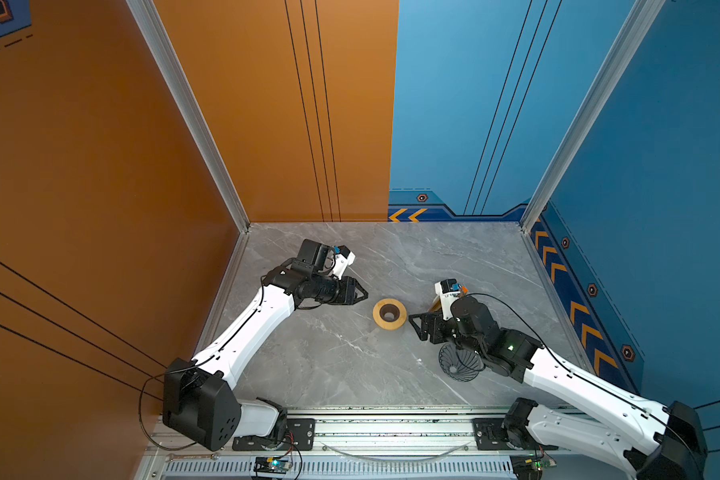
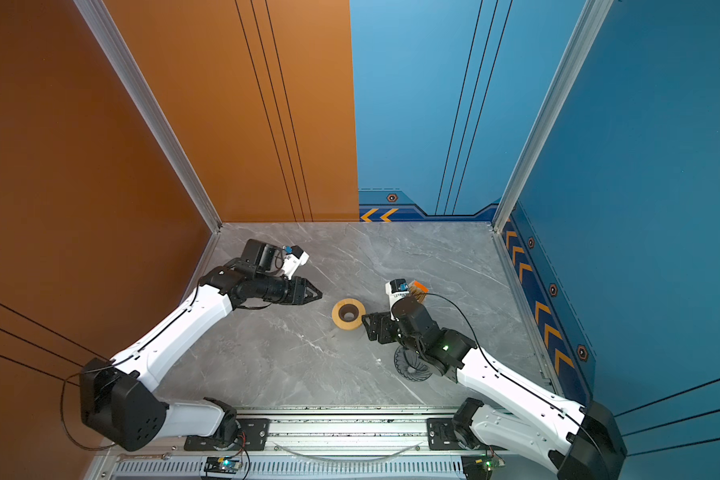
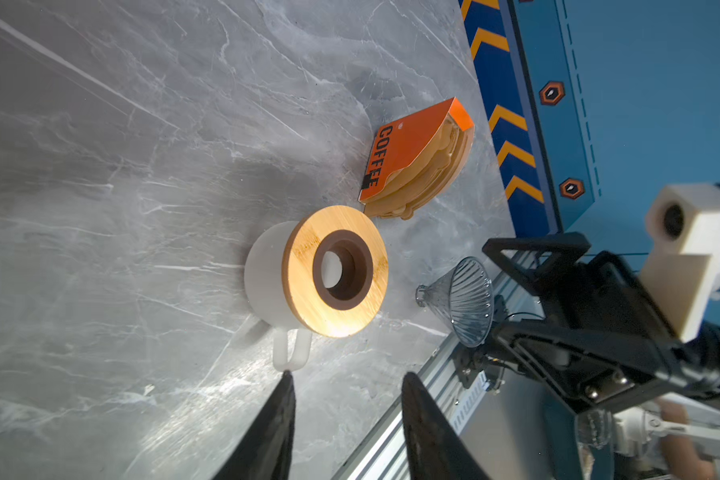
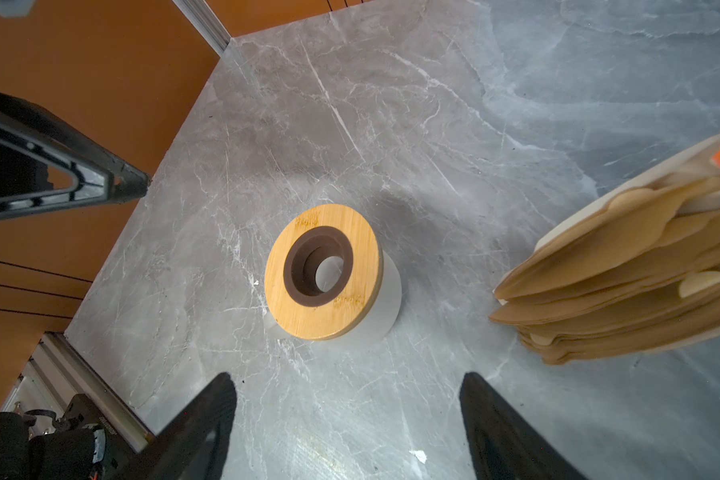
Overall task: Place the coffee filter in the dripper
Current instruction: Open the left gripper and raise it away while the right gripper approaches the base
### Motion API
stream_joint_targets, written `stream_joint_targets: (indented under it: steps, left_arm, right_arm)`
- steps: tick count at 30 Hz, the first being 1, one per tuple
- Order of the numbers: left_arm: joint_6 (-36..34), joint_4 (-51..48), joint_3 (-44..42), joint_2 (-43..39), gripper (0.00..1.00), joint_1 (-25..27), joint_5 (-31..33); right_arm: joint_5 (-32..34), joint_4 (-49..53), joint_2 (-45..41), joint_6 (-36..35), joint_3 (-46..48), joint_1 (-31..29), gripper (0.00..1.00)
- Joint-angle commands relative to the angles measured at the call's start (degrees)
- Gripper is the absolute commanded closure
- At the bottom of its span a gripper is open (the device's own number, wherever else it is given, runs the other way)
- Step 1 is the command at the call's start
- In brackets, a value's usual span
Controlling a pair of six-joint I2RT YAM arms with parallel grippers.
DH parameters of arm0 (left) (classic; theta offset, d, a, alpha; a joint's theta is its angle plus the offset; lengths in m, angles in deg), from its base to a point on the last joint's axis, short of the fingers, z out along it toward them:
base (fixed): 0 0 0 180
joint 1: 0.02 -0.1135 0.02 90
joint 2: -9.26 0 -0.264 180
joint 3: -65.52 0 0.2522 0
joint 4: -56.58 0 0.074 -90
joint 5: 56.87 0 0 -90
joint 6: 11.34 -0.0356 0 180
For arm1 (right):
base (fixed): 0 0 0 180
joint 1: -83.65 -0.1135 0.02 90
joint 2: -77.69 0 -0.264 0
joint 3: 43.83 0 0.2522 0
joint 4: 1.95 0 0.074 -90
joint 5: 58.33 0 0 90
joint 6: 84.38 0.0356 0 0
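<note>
Tan wooden ring [image 1: 389,314], dark hole. Clear ribbed cone dripper [image 1: 454,365]: near ring. L gripper [image 1: 364,293], R gripper [image 1: 415,328]: flank ring, unclenched, empty.

Both the left arm [image 1: 246,328] and the right arm [image 1: 591,386] are showing glossy white shell links joined by boxy matte-black joint housings. The shoulder housing [image 1: 208,415] at 7 o'clock in both top views is showing a cluster of small round holes. A thin black left cable [image 1: 139,409] is looping off it, and a black right cable [image 1: 516,314] is arcing at 4 o'clock. A green LED [image 1: 511,346] is glowing on a black right-arm joint. The left wrist camera [image 1: 344,259] and right wrist camera [image 1: 447,293] are sitting in white blocks with blue connectors. The left gripper [image 1: 364,294] and right gripper [image 1: 415,328] are showing black skeletal triangular fingers, with silver screws [image 3: 591,390] dotting the right one's body.
</note>
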Motion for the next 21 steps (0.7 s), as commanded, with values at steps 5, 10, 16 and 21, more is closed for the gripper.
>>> stream_joint_targets:
  steps: [5,10,16,21]
  left_arm:
    - [-7.9,-1.8,9.8,3.7,0.55,1.9,0.8]
    - [-14.6,-0.9,12.9,4.9,0.45,3.0,-2.6]
    - [-19.4,-1.8,10.0,4.5,0.37,2.9,-5.3]
    - [-18.1,-1.9,9.2,4.2,0.35,2.5,-4.4]
  right_arm:
    - [-1.1,4.4,3.2,5.4,-3.8,-0.5,0.19]
    - [1.9,6.7,8.3,8.0,-6.7,-2.4,0.2]
    - [1.4,6.9,11.1,10.6,-8.1,-3.3,0.3]
    - [1.5,7.2,11.9,11.2,-8.4,-3.0,0.39]
